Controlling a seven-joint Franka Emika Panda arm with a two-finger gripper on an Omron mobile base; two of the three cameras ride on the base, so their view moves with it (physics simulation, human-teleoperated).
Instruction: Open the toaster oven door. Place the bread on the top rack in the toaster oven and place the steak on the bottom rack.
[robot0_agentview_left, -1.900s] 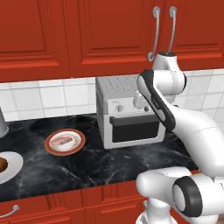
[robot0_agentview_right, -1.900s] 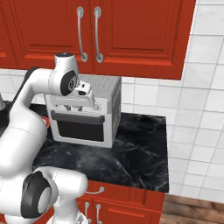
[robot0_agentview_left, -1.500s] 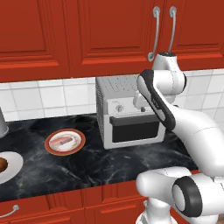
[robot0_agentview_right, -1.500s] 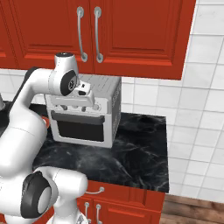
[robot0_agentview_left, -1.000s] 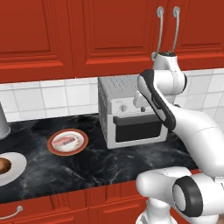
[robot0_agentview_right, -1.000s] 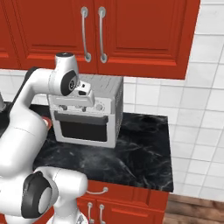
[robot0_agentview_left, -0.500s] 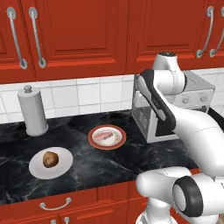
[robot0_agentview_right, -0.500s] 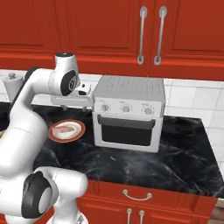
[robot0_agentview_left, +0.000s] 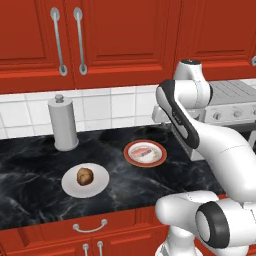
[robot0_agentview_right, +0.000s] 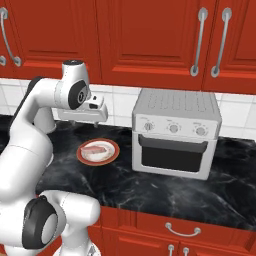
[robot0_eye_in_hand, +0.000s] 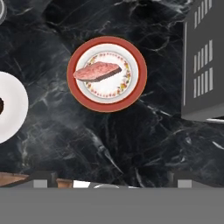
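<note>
Steak (robot0_eye_in_hand: 97, 71) on red-rimmed plate (robot0_eye_in_hand: 133, 94) (oven door (robot0_agentview_right: 173, 155) closed).

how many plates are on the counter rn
2. A white plate holding the bread sits near the counter's front edge, and a red-rimmed plate holding the steak lies between it and the toaster oven. The arm may hide more.

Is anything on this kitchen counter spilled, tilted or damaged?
Nothing stands out. The steak lies on its red-rimmed plate, the bread on its white plate, and the toaster oven stands upright, door shut.
</note>
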